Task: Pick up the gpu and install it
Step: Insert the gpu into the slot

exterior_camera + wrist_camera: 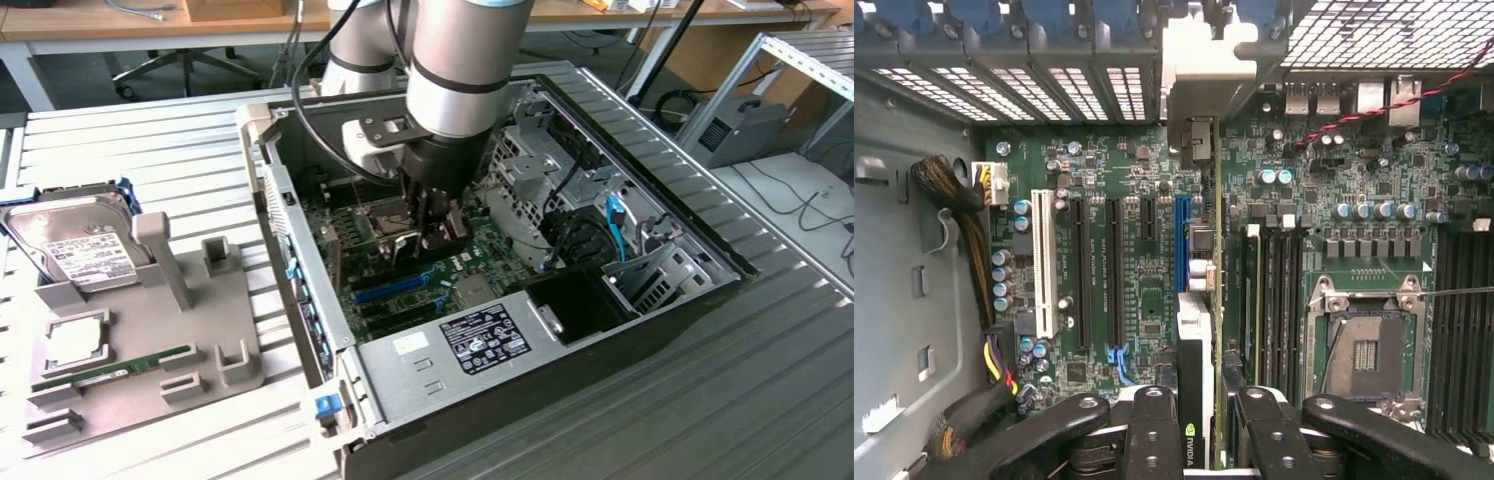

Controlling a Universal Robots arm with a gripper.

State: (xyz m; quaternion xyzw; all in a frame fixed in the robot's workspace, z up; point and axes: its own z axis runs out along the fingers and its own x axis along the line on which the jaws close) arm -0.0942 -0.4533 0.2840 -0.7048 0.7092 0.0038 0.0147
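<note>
The gpu (1201, 300) is seen edge-on in the wrist view: a thin dark card whose silver end bracket (1199, 70) points toward the case's rear slot covers. My gripper (1204, 425) is shut on it, one black finger (1154, 430) on each side of the card's near end. The card hangs just above the motherboard, alongside the long blue slot (1181, 240); whether it touches the slot I cannot tell. In the exterior view my gripper (434, 235) reaches down into the open computer case (561, 370), with the dark gpu (451, 232) between its fingers over the board.
An open CPU socket (1364, 350) and black memory slots (1274, 290) lie beside the card. A white slot (1041, 265) and a cable bundle (964, 230) lie on the other side. Outside the case, a grey fixture (200, 330) holds a hard drive (80, 245) and a green memory stick (114, 370).
</note>
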